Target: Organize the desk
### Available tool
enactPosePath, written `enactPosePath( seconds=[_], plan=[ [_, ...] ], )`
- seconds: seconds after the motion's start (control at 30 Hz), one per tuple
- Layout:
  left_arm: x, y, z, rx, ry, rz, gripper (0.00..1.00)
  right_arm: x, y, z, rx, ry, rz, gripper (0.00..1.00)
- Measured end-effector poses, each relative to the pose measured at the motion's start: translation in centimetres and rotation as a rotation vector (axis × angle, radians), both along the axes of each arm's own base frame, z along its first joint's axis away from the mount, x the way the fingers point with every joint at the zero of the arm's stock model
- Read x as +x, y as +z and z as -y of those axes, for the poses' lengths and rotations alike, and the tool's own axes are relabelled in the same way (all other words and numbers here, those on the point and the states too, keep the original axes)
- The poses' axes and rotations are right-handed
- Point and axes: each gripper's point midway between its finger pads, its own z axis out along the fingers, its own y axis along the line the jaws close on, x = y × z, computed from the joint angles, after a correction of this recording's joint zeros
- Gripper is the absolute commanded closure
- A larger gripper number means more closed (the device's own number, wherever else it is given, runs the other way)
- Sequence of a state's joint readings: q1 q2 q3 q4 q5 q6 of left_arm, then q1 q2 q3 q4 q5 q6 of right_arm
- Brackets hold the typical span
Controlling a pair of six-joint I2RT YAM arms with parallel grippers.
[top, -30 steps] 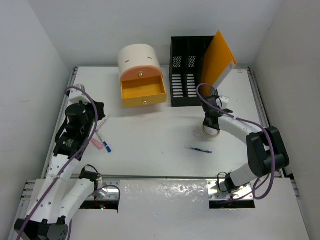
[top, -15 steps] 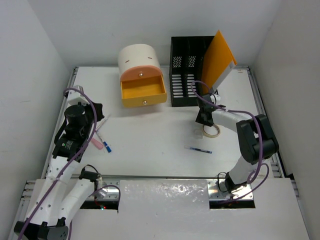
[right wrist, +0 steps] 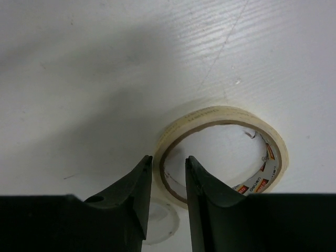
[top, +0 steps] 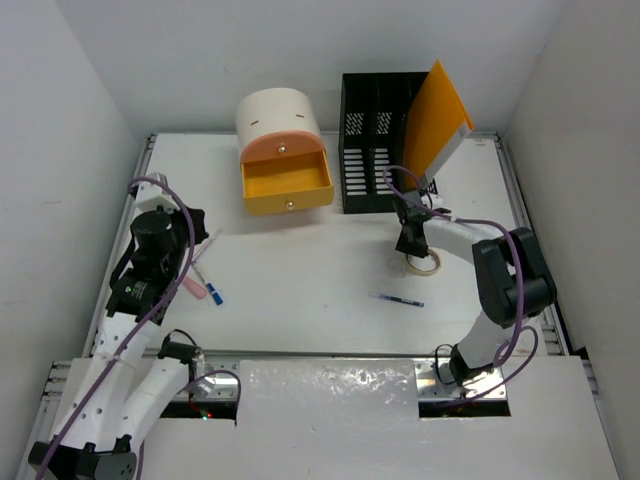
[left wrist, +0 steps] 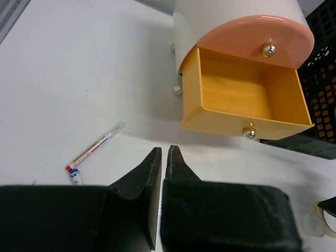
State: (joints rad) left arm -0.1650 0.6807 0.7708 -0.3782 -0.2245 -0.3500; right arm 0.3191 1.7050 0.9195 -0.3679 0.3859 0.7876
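The white desk [top: 300, 250] holds a roll of cream masking tape [top: 423, 263] right of the middle. My right gripper [top: 411, 250] stands over the roll's left rim. In the right wrist view the right gripper [right wrist: 167, 160] is narrowly open, one finger outside the tape roll [right wrist: 226, 118] and one inside its hole, with the rim between them. My left gripper [top: 190, 228] is shut and empty at the left side. In the left wrist view the left gripper [left wrist: 163, 153] points toward the open yellow drawer [left wrist: 247, 97].
A white drawer unit [top: 278, 120] with its yellow drawer [top: 288, 185] open stands at the back. A black file rack [top: 375, 140] holds a yellow folder [top: 436, 118]. A blue pen [top: 396, 299] lies near the tape. Markers [top: 205, 285] lie by the left arm. A small clear disc [right wrist: 163, 223] lies beside the tape.
My right wrist shifted a little to the far left over the tape, then settled at its left rim. The tape has not moved. The left arm is nearly still.
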Motion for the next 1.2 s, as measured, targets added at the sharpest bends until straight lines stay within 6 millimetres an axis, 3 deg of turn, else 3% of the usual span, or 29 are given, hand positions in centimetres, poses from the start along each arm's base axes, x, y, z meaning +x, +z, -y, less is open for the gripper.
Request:
enactPosePath(
  seconds=[0.07, 0.23, 0.4, 0.47, 0.57, 0.63, 0.8, 0.9, 1.03, 1.2],
  plan=[
    [0.0, 0.0, 0.0, 0.000, 0.000, -0.001, 1.00, -0.5, -0.3, 0.2, -0.006, -0.003, -0.015, 0.71],
    [0.0, 0.0, 0.0, 0.000, 0.000, 0.000, 1.00, -1.8, -1.2, 0.7, -0.022, -0.010, -0.050, 1.00],
    [0.0, -0.1, 0.0, -0.002, 0.000, -0.001, 1.00, -2.1, -0.8, 1.1, -0.051, -0.011, -0.053, 1.00],
    [-0.1, 0.0, 0.0, -0.004, 0.001, 0.002, 1.00, -2.3, 0.3, 1.6, -0.094, 0.001, -0.037, 1.00],
    [-0.3, 0.3, 0.0, -0.007, 0.001, 0.013, 1.00, -1.6, 4.4, 1.1, -0.158, 0.062, 0.052, 1.00],
    [-0.4, 0.4, 0.0, -0.010, 0.002, 0.020, 1.00, 0.1, 8.4, -0.5, -0.167, 0.128, 0.155, 1.00],
    [-0.5, 0.4, -0.1, -0.011, 0.002, 0.023, 1.00, 5.1, 19.8, -7.2, -0.080, 0.334, 0.426, 1.00],
    [-0.5, -0.4, 0.0, -0.009, 0.003, 0.003, 1.00, 7.1, 24.6, -12.0, 0.039, 0.481, 0.554, 1.00],
    [-0.6, -1.6, 0.0, -0.012, 0.005, -0.031, 1.00, 8.2, 27.2, -17.3, 0.196, 0.655, 0.652, 1.00],
    [-0.8, -1.7, 0.0, -0.015, 0.006, -0.036, 1.00, 9.0, 27.3, -22.9, 0.409, 0.795, 0.705, 1.00]
  ],
)
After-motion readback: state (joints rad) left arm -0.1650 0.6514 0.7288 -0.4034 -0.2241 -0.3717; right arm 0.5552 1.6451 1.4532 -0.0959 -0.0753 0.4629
